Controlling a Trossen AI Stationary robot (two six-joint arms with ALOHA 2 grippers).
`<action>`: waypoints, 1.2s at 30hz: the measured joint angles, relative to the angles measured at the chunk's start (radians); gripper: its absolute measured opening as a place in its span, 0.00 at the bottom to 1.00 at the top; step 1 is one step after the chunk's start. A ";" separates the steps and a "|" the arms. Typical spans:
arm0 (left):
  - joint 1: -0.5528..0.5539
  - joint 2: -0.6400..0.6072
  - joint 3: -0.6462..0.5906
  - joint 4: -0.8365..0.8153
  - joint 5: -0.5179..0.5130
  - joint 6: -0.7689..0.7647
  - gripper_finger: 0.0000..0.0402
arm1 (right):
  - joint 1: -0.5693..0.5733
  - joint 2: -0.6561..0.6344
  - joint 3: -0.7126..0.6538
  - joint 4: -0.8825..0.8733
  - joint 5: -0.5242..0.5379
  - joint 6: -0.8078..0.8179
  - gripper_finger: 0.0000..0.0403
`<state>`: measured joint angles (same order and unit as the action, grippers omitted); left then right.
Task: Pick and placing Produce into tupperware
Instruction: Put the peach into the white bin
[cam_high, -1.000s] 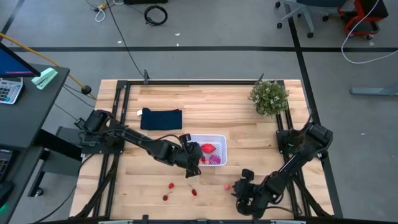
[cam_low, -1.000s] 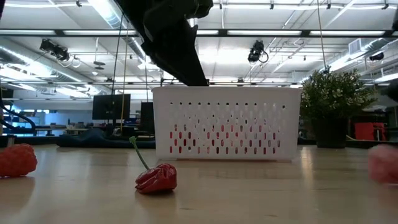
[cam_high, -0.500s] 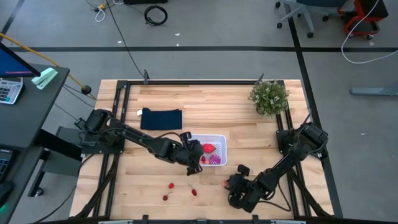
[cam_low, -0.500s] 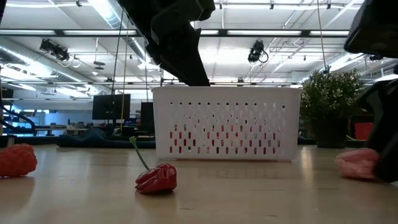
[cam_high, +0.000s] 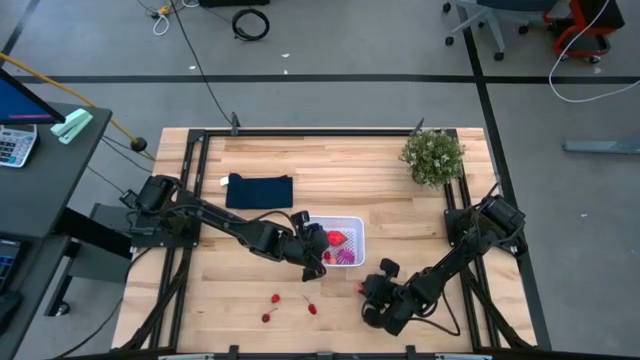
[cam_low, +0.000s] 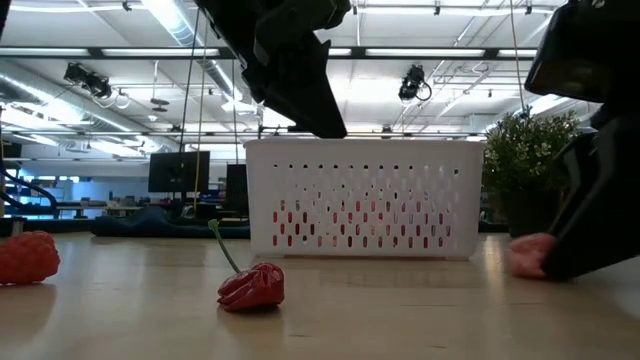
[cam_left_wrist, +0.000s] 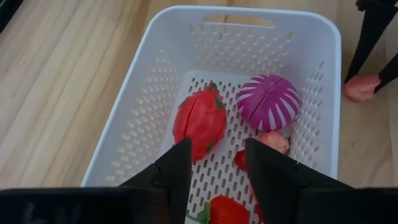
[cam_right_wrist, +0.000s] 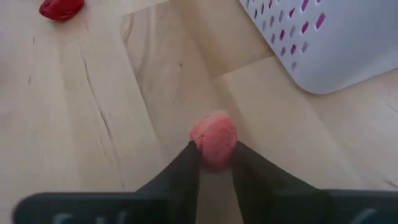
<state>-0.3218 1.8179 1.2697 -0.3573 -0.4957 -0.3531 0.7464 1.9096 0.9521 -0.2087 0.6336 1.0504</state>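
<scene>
The white tub (cam_high: 343, 243) sits mid-bench (cam_high: 390, 210), with a navy cloth (cam_high: 260, 190) behind it toward the left and a potted plant (cam_high: 433, 155) at the far right corner. Nothing lies between the tub and the loose produce: three red bits (cam_high: 291, 305) rest on the bare wood in front of it, one of them a stemmed red pepper (cam_low: 251, 286). Inside the tub are a large red piece (cam_left_wrist: 200, 121), a purple ribbed ball (cam_left_wrist: 268, 102) beside it, and smaller red bits near the front wall. The left claw (cam_left_wrist: 216, 163) hangs over the tub's near end, fingers narrowly apart and holding nothing. The right claw (cam_right_wrist: 214, 154) is down at the bench just in front of the tub's right corner, fingers pinched on a pink piece (cam_right_wrist: 214, 137). No writing or labels can be read
</scene>
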 joint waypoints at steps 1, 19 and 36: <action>0.000 0.000 0.000 0.000 0.000 0.000 0.37 | 0.000 0.000 0.000 0.000 0.000 0.000 0.20; -0.030 -0.073 0.002 -0.017 0.042 -0.001 0.22 | -0.003 -0.372 0.025 0.005 0.173 -0.421 0.12; -0.091 -0.072 0.002 -0.063 0.140 -0.002 0.43 | -0.400 -0.312 0.023 -0.003 -0.353 -0.650 0.13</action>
<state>-0.4133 1.7454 1.2713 -0.4198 -0.3558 -0.3548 0.3459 1.5975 0.9749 -0.2113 0.2804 0.4003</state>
